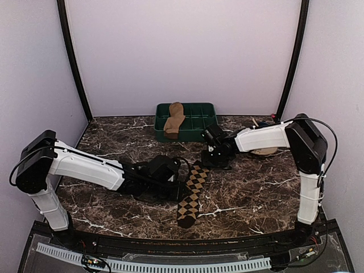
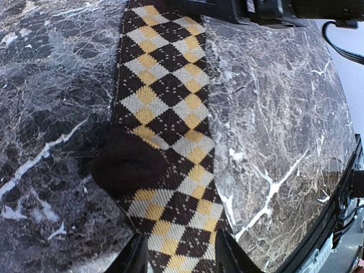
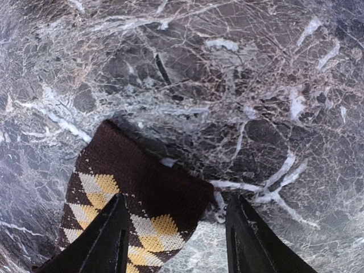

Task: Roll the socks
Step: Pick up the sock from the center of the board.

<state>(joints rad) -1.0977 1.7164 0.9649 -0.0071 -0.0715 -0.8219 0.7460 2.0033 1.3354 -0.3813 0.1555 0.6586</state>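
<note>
The argyle sock (image 1: 192,193) lies flat and stretched out on the dark marble table, its cuff toward the back. The plain tan sock (image 1: 174,119) rests in the green tray. My left gripper (image 1: 180,184) is low over the middle of the argyle sock. In the left wrist view the left gripper (image 2: 181,253) is open, a finger on either side of the argyle sock (image 2: 165,114), whose dark heel bulges to the left. My right gripper (image 1: 209,161) is at the cuff end. In the right wrist view the right gripper (image 3: 176,202) is open, with the dark cuff (image 3: 153,182) partly between its fingers.
The green compartment tray (image 1: 200,111) stands at the back centre against the wall. A pale flat round thing (image 1: 265,151) lies under the right forearm. The table's front edge with a black rail (image 2: 341,227) runs close to the sock's toe end.
</note>
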